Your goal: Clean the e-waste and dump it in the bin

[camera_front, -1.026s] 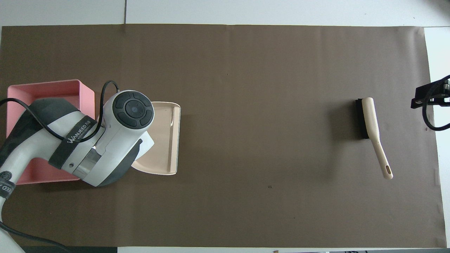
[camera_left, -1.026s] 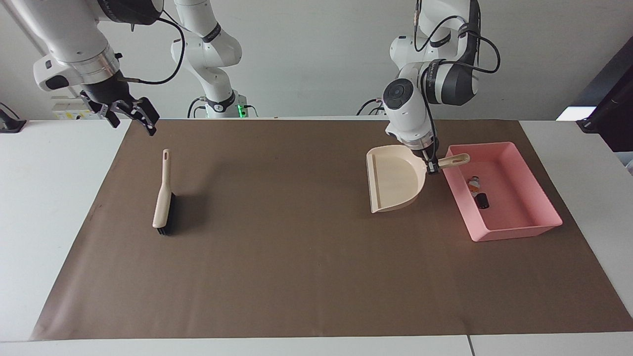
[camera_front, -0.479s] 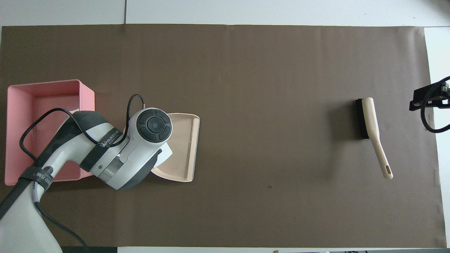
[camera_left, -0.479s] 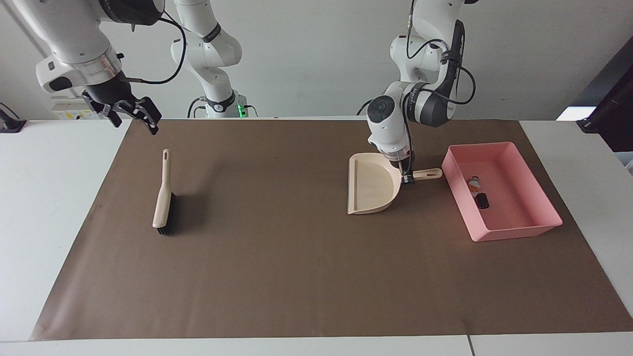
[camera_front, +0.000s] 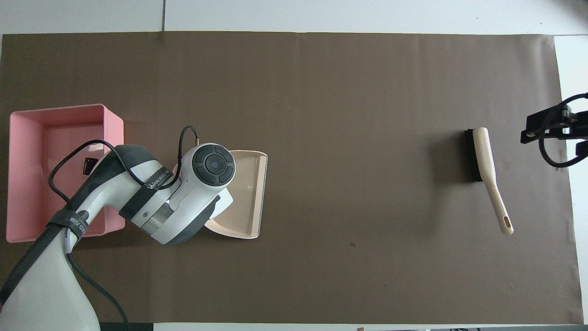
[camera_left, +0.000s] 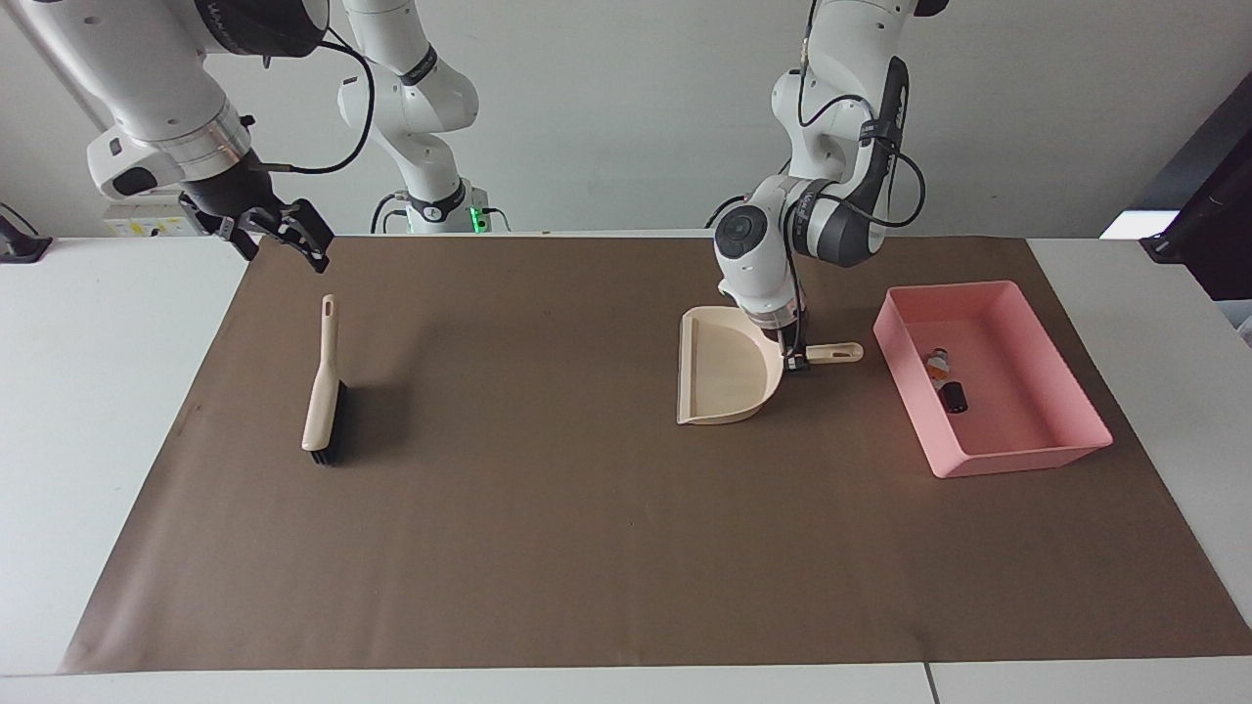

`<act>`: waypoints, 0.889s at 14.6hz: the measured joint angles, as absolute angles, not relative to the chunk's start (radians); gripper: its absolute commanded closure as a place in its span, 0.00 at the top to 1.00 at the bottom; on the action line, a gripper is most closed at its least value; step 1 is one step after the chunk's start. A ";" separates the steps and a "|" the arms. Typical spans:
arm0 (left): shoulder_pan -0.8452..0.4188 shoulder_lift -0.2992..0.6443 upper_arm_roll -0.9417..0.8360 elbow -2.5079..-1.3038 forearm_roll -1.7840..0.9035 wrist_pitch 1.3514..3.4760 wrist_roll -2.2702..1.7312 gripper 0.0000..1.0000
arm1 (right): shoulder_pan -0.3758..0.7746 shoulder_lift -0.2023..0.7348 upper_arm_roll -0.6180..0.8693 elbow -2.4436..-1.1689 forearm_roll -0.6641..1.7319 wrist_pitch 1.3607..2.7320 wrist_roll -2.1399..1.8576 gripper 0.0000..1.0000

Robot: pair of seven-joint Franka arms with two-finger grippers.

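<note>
Since a second ago our left arm has carried the dustpan [camera_left: 726, 364] away from the pink bin [camera_left: 1047, 337] and set it flat on the brown mat [camera_left: 587, 548], pan mouth toward the right arm's end of the table and handle pointing at the bin. Our left gripper [camera_left: 794, 360] sits right at the base of that handle; from the facing view we cannot tell whether its fingers are clamped or have begun to let go, so we leave that unsaid. The e-waste [camera_left: 945, 377], a white and orange piece and a short black cylinder, lies inside the bin near the wall that faces the dustpan, which we read as the dumping being done. Our right gripper [camera_left: 284, 235] hangs with its jaws spread and nothing between them, over the mat's edge at the right arm's end of the table, waiting. Below it the brush [camera_left: 323, 391] lies on the mat, bristles away from the robots, well apart from the dustpan. We judge that what remains is to free the dustpan handle and lift the left arm clear without nudging the bin.
</note>
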State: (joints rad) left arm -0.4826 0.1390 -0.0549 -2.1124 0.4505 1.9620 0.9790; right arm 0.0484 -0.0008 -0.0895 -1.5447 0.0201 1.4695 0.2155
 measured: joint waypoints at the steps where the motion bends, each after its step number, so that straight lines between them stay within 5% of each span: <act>1: -0.482 0.135 -0.053 -2.109 0.451 1.957 0.957 0.83 | 0.049 -0.001 -0.082 -1.544 0.020 1.470 0.225 1.00; 4: -0.470 0.092 -0.043 -2.095 0.450 1.908 0.846 0.97 | 0.050 -0.002 -0.075 -1.545 0.020 1.469 0.231 1.00; 13: -0.217 0.010 -0.029 -2.025 0.315 1.848 0.610 0.98 | 0.050 -0.005 -0.076 -1.545 0.008 1.455 0.198 1.00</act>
